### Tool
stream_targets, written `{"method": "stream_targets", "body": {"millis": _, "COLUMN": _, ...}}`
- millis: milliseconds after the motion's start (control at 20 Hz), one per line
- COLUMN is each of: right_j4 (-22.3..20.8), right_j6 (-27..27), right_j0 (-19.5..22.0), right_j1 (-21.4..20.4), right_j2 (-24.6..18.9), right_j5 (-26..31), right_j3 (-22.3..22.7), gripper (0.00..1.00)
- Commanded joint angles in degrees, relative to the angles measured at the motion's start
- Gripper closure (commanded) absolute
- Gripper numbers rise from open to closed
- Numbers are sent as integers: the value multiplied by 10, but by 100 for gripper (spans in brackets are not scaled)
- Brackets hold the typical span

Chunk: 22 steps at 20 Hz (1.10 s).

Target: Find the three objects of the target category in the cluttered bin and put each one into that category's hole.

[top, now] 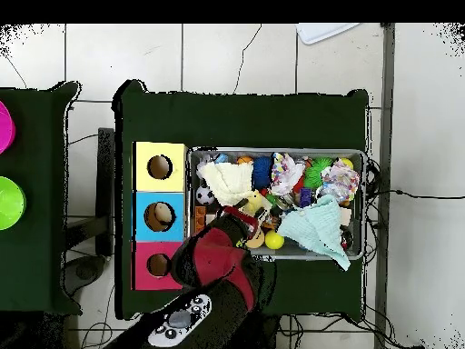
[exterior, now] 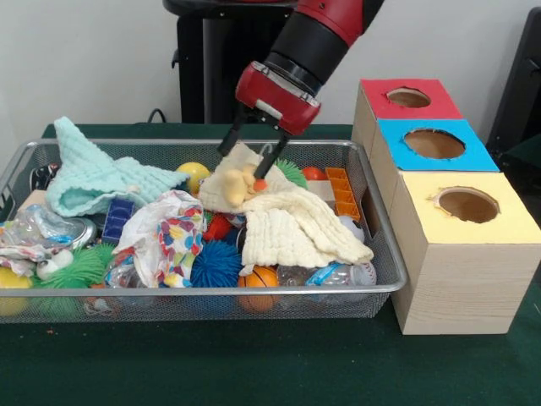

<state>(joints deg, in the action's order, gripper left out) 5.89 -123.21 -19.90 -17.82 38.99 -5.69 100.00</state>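
While the silver wire-mesh bin (exterior: pixel 372 211) sat mid-worktop beside three boxes topped red (exterior: pixel 409 98), blue (exterior: pixel 433 144) and yellow (exterior: pixel 467 205), the red gripper (exterior: pixel 250 167) hung inside its far side, fingers spread around a small yellow toy (exterior: pixel 237 183) on cream cloth (exterior: pixel 296 224).

One wire mesh bin (exterior: pixel 372 290) of toys. Three boxes with one hole each: red (exterior: pixel 385 100), blue (exterior: pixel 401 148), yellow (exterior: pixel 423 211). Two cream cloths (exterior: pixel 292 224), one mint cloth (exterior: pixel 93 178), one blue spiky ball (exterior: pixel 215 264), two yellow balls (exterior: pixel 194 172).
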Motion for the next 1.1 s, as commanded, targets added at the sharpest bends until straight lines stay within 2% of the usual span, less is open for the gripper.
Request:
{"method": "stream_targets", "body": {"millis": 50, "right_j4": -9, "right_j6": -41, "right_j0": 62, "right_j1": -88, "right_j2": -113, "right_j5": 138, "right_j3": 28, "gripper": 0}}
{"method": "stream_targets", "body": {"millis": 200, "right_j4": -14, "right_j6": -40, "right_j0": 71, "right_j1": -94, "right_j2": -121, "right_j5": 134, "right_j3": 32, "gripper": 0}}
{"method": "stream_targets", "body": {"millis": 300, "right_j4": -19, "right_j6": -40, "right_j0": 89, "right_j1": -102, "right_j2": -140, "right_j5": 126, "right_j3": 39, "gripper": 0}}
{"method": "stream_targets", "body": {"millis": 550, "right_j4": -25, "right_j6": -69, "right_j0": 129, "right_j1": -102, "right_j2": -187, "right_j5": 48, "right_j3": 60, "gripper": 0}}
{"method": "stream_targets", "body": {"millis": 700, "right_j4": -34, "right_j6": -84, "right_j0": 161, "right_j1": -104, "right_j2": -225, "right_j5": 4, "right_j3": 74, "gripper": 0}}
{"method": "stream_targets", "body": {"millis": 850, "right_j4": -51, "right_j6": -100, "right_j0": 211, "right_j1": -113, "right_j2": -289, "right_j5": -32, "right_j3": 92, "gripper": 0}}
{"method": "stream_targets", "body": {"millis": 950, "right_j4": -66, "right_j6": -96, "right_j0": 232, "right_j1": -121, "right_j2": -317, "right_j5": -36, "right_j3": 99, "gripper": 0}}
{"method": "stream_targets", "body": {"millis": 1100, "right_j4": -63, "right_j6": -94, "right_j0": 239, "right_j1": -132, "right_j2": -327, "right_j5": -19, "right_j3": 106, "gripper": 0}}
